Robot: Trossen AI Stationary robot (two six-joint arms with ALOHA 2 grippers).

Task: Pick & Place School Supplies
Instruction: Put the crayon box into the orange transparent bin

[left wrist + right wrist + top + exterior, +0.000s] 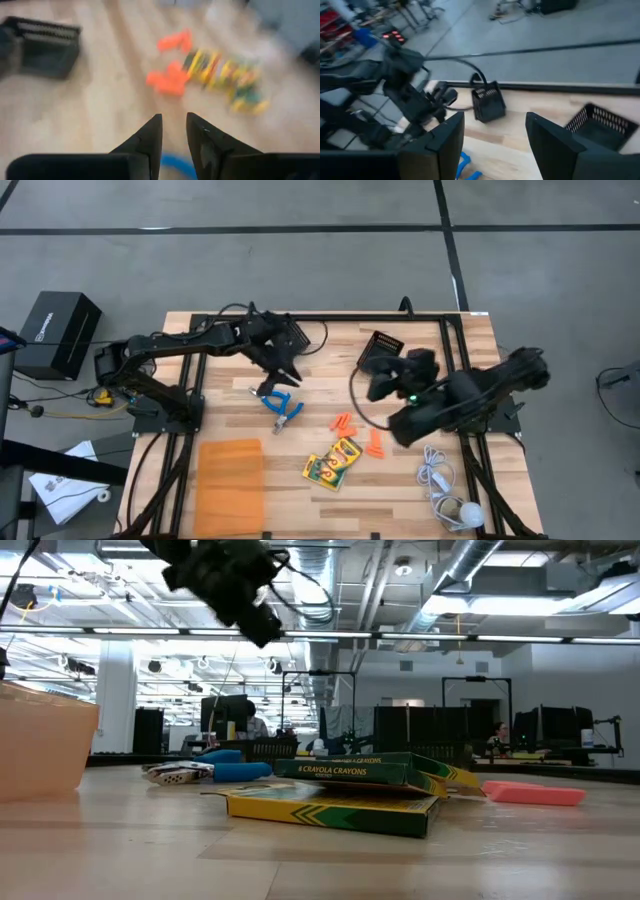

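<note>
The blue-handled pliers (283,405) lie flat on the wood table, left of centre; they also show in the low view (215,772). Two yellow-and-green crayon boxes (333,463) lie stacked askew near the front (350,785). Several small orange pieces (343,423) lie between them and my right gripper. My left gripper (281,370) hangs above the pliers, fingers a narrow gap apart and empty (174,135). My right gripper (373,375) is part open and empty (495,132), raised beside a black mesh bin (386,344).
A second black mesh bin (291,335) stands behind my left gripper. A translucent orange container (231,478) sits at the front left. A white cord with a round bulb (447,492) lies at the front right. Bare wood lies around the crayon boxes.
</note>
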